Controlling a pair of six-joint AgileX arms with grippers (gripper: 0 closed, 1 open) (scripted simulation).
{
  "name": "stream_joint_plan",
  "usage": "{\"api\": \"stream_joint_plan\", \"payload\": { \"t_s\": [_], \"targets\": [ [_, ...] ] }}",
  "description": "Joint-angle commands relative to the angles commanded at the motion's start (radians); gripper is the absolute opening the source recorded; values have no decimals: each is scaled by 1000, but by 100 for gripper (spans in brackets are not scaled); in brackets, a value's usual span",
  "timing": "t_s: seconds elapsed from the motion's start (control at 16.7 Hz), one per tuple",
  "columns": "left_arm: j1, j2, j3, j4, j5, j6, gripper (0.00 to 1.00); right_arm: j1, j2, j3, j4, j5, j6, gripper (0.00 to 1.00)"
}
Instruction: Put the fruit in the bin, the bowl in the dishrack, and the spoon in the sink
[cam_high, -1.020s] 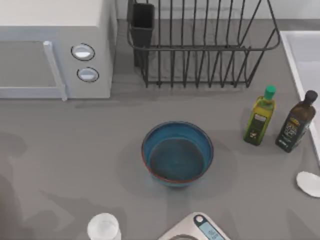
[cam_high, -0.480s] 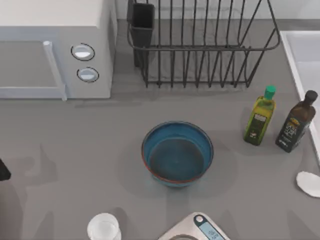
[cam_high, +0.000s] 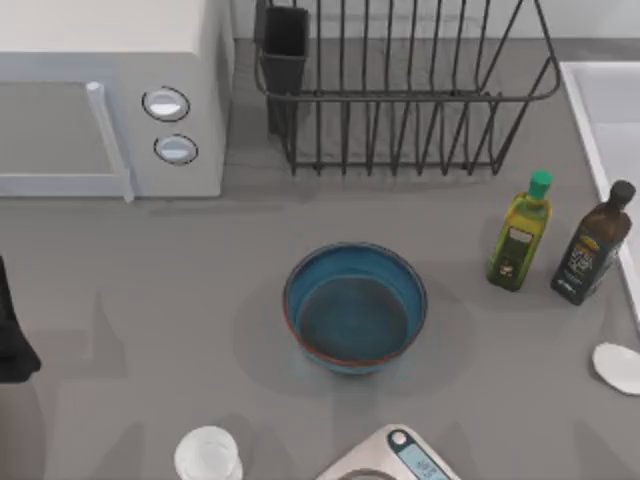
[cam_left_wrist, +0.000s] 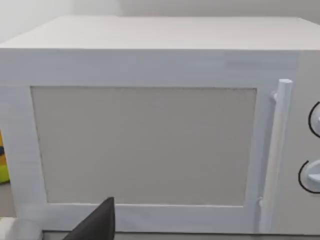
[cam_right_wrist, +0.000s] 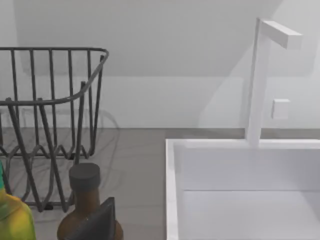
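From above, I see the deep round blue bowl (cam_high: 355, 308) with its thin reddish-brown rim standing upright on the matte grey table (cam_high: 150, 270), well in front of the black wire dishrack (cam_high: 400, 90). The glossy white spoon (cam_high: 617, 366) lies at the table's right edge, just below the sink (cam_high: 605, 110) with its pale raised rim. My left arm (cam_high: 12, 330) pokes in as a dark shape at the left edge; I cannot tell its gripper's state. In my left wrist view, the boxy white microwave (cam_left_wrist: 150, 125) faces me, with one dark fingertip (cam_left_wrist: 97, 225) low down. In my right wrist view, a dark-capped brown bottle (cam_right_wrist: 85, 200) stands between rack and sink; I cannot judge that gripper either.
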Motion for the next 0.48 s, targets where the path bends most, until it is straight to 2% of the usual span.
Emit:
{"api": "stream_joint_plan", "payload": {
  "t_s": [0.24, 0.48],
  "targets": [
    [0, 0, 0, 0, 0, 0, 100, 12, 31, 30, -26, 0, 13, 100],
    [0, 0, 0, 0, 0, 0, 100, 81, 221, 214, -170, -1, 82, 100]
  ]
}}
